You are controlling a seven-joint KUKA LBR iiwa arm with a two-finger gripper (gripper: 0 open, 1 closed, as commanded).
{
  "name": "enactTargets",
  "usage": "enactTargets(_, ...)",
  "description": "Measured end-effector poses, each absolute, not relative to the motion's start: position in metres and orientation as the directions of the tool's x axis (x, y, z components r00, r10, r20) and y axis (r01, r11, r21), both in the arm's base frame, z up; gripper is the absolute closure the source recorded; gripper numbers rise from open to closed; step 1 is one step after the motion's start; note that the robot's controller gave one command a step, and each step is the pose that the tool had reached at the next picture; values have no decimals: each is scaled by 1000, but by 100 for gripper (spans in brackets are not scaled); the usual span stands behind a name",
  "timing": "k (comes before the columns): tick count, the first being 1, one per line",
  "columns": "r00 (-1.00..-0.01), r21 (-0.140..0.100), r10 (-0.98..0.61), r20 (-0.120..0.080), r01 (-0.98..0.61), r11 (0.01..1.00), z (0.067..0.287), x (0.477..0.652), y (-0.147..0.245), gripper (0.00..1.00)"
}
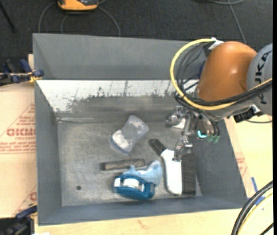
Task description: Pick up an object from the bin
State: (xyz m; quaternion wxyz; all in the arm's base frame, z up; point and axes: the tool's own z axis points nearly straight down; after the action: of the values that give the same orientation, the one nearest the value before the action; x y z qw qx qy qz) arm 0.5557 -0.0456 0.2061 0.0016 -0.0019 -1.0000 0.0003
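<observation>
My gripper (185,143) hangs at the right side of the bin, its fingertips just above the upper end of a white brush (172,174) with dark bristles along its right side. A small black piece (156,145) lies just left of the fingers. A blue and white tape dispenser (136,184) lies at the front, left of the brush, partly over a pale blue thing (152,170). Nothing shows between the fingers.
A clear plastic bag with something white in it (128,133) lies in the middle of the bin. A flat dark bar (122,165) rests below the bag. The arm with its orange cover and cables stands over the bin's right side.
</observation>
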Motion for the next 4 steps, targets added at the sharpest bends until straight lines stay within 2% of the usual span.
enactTargets(1, -1000, -2, 3, -4, 3, 1000, 210, 557, -46, 0)
enactTargets(2, -996, -2, -85, -7, -85, 996, 147, 540, -31, 0)
enactTargets(3, -981, 0, -195, 2, -195, 981, 133, 525, -18, 0)
enactTargets(4, -985, 0, -171, -5, -171, 985, 149, 520, -7, 0)
